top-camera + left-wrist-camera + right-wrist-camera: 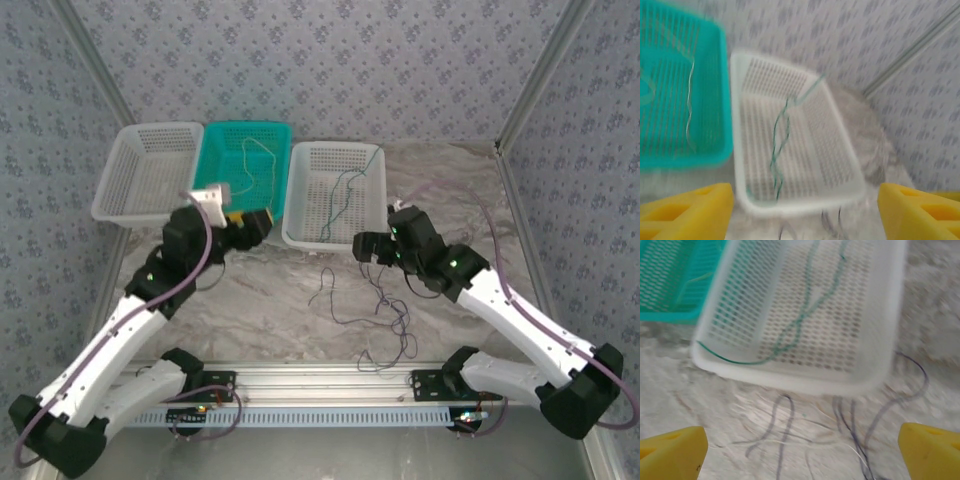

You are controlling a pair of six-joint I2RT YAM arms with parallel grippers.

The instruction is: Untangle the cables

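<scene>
Yellow fingers (687, 210) of the left gripper (805, 207) are standing wide apart at the two bottom corners of the left wrist view, holding nothing and touching nothing. From above, it is hovering at the near edge of the teal basket (245, 128). The right gripper (802, 450) is likewise gaping wide, its pads far apart above the marbled table (680, 385) with nothing gripped between them. In the top view it is hanging just in front of the white basket (293, 200), near that basket's near right corner. A green-teal cable (340, 200) is lying in loose waves across the floor of this white basket, one end climbing over the far right rim. A cream cable (258, 158) is resting in a curl inside the teal basket. Dark grey cables (388, 318) are sprawling in a loose tangle on the table, between the white basket and the arms' bases, just below the right gripper. Another white basket (148, 128) is sitting at the far left, beside the teal one.
</scene>
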